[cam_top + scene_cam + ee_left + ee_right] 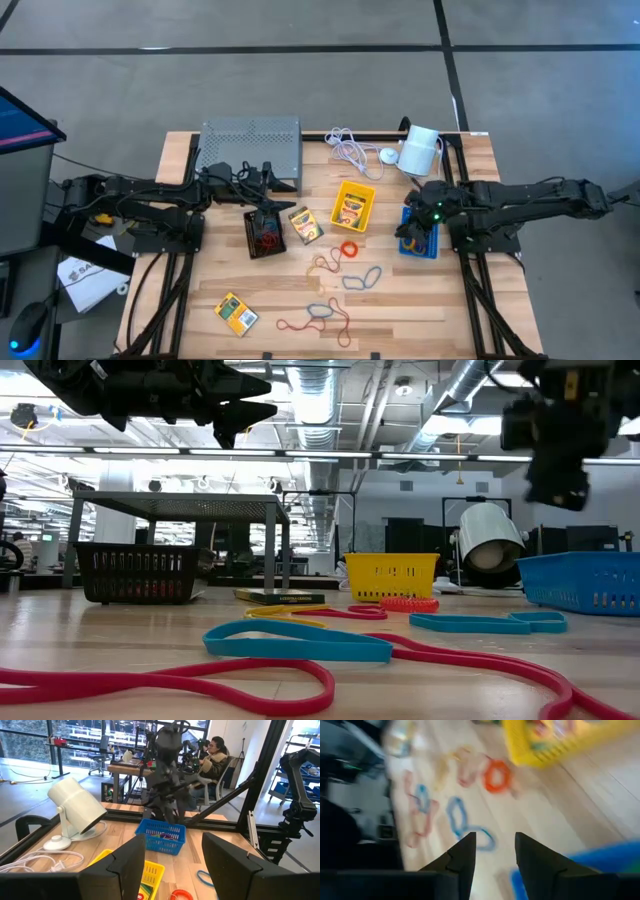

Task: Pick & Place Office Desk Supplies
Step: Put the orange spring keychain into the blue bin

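Right hand (412,232): fingers parted, nothing held, above blue bin (424,243) by counter's (480,300) right edge | Left hand (268,177): open, empty, above black bin (264,233) | Rubber bands (345,270): scattered mid-counter toward front edge | Advice: one loop is best pinched at its edge.

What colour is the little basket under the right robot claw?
Blue. The basket shows best in the left wrist view.

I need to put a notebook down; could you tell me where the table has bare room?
Bare wood lies in front of the black bin, and along the right edge below the blue bin. The middle is crowded with rubber bands.
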Controlling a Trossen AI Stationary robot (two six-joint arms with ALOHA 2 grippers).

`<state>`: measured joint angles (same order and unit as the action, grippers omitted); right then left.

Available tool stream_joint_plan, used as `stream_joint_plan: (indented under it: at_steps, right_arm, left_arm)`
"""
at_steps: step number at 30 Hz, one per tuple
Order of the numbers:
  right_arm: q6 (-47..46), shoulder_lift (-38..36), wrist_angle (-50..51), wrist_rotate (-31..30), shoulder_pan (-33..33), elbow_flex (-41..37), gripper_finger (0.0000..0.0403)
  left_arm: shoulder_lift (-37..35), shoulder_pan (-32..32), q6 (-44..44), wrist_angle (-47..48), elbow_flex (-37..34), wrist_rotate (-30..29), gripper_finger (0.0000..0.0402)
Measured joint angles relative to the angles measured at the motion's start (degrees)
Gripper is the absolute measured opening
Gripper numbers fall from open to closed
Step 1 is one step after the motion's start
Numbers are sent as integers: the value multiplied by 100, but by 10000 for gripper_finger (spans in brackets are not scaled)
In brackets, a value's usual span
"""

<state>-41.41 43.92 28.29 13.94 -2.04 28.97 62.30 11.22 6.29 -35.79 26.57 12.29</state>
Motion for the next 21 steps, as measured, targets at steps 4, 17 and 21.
stream_joint_plan:
  at_steps: [4, 17, 21]
  right_arm:
    - [-2, 0, -887, -85, 138, 0, 124]
    - [1455, 1452, -1005, -528, 612, 1198, 103]
    - [2101, 2118, -421, -528, 692, 1804, 102]
  left_arm:
    - [0, 0, 0, 0, 0, 1, 190]
    - [0, 2, 1, -28, 0, 0, 190]
    - [0, 2, 1, -24, 0, 0, 190]
